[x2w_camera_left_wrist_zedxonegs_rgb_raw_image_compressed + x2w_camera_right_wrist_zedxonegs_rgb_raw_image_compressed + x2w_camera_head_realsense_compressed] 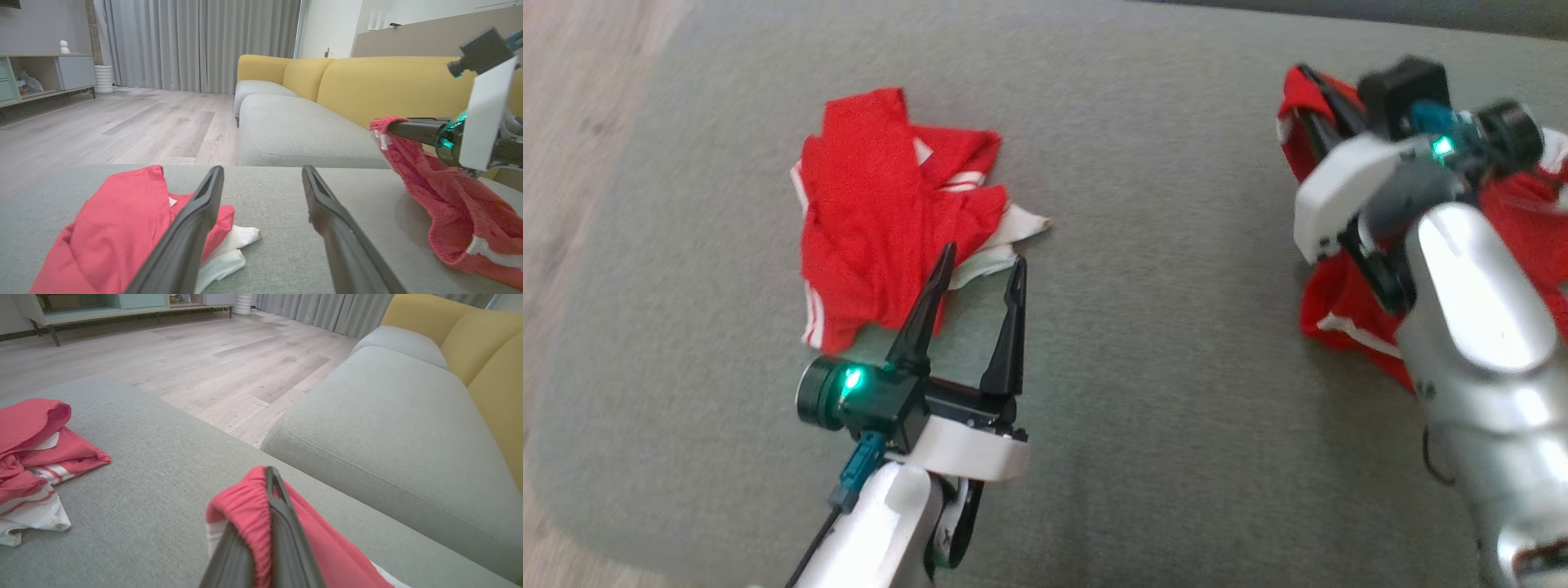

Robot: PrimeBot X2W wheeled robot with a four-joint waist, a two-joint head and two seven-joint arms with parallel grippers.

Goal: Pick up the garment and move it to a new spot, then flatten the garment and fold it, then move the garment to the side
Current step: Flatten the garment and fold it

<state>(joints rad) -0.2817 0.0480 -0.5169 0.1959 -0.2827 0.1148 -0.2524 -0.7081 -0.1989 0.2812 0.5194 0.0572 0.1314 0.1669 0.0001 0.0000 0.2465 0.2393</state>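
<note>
Grey cushion (1143, 343) under both arms. My right gripper (273, 486) is clamped on the elastic waistband of the red shorts (449, 220), partly lifted at the cushion's right. Light, limp cloth, I judge; that thick waistband grips best. My left gripper (983, 257) stands apart beside a crumpled shirt (874, 204).

The shorts (449, 220) are red cloth, knit and bumpy, with a gathered stretchy band. The shirt (866, 212) is smoother red cloth with white parts. The cushion (1160, 327) under them is grey woven cloth, matt and a bit rough. The floor (122, 122) is pale wood with a soft shine. The left gripper (984, 253) has dark, smooth, plastic-looking fingers (188, 237). The right arm (1478, 294) is shiny silver.
</note>
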